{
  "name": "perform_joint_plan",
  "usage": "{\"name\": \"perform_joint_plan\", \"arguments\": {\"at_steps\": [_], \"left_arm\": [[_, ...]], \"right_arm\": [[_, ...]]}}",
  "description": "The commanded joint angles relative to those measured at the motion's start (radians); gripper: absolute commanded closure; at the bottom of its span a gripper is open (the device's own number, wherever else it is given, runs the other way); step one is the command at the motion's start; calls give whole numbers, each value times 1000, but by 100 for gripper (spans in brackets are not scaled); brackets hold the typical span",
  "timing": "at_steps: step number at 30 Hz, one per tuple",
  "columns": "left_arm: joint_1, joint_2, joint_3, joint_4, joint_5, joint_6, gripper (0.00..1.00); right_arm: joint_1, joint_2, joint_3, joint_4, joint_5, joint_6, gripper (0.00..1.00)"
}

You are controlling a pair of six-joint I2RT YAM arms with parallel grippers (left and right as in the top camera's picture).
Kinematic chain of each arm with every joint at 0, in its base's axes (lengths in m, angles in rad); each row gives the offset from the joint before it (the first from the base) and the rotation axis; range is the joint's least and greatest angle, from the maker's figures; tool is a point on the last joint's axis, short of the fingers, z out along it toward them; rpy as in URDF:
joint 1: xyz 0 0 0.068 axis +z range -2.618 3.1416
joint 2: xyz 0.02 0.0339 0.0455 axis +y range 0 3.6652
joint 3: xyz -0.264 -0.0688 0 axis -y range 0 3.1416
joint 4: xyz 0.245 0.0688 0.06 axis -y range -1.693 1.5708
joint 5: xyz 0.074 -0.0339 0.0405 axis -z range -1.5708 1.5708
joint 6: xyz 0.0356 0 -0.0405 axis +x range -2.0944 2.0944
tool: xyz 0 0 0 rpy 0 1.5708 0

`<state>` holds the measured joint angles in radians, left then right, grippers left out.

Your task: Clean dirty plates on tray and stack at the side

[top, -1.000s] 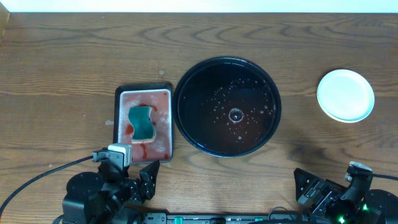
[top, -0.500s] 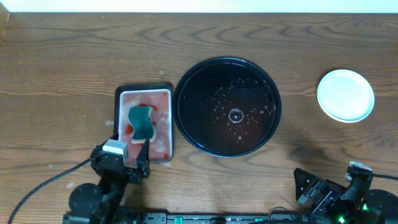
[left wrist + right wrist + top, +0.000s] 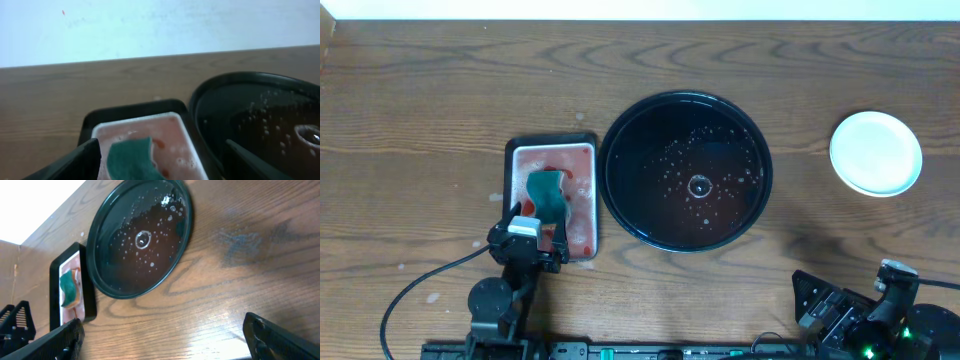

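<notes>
Since a moment ago, the left gripper (image 3: 536, 225) has moved forward over the near end of the small tray (image 3: 552, 139). Nothing else has moved. Its fingers are wide open and hold nothing. The green sponge (image 3: 548, 195) sits just in front of them, in pink soapy water.

The right gripper (image 3: 832, 305) rests at the near edge of the table (image 3: 420, 100), far to the right. Its fingers are wide open too, and empty.

The plates (image 3: 876, 152) are piled at the right side of the table, well apart from the big black tray (image 3: 650, 200). That tray is in the middle, just beside the small tray. It has only bubbles and water in it, no plates.

What could go wrong? If the left fingers come down too low, they could push the small tray and splash the pink water. If they shut too soon, they could miss the sponge. A wet sponge could also drip on the wood.

Count: one big black tray, one small tray, one sponge, two grippers. The plates look like one white pile from above, so how many are in it cannot be told.
</notes>
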<state>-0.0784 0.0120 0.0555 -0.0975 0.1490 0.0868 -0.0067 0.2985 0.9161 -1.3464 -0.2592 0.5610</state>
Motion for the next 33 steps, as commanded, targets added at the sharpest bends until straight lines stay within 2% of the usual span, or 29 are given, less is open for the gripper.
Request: {"name": "perform_joint_plan", "arguments": {"at_steps": [1, 28, 31, 33], "left_arm": [[6, -10, -51, 41, -8, 18, 23], [6, -7, -51, 42, -8, 17, 23], [6, -7, -51, 42, -8, 17, 23], [6, -7, -51, 42, -8, 17, 23]], "right_arm": [[9, -4, -2, -2, -7, 11, 1], [9, -4, -2, -5, 8, -8, 1], [23, -11, -2, 51, 8, -9, 1], [46, -26, -13, 134, 25, -57, 1]]}}
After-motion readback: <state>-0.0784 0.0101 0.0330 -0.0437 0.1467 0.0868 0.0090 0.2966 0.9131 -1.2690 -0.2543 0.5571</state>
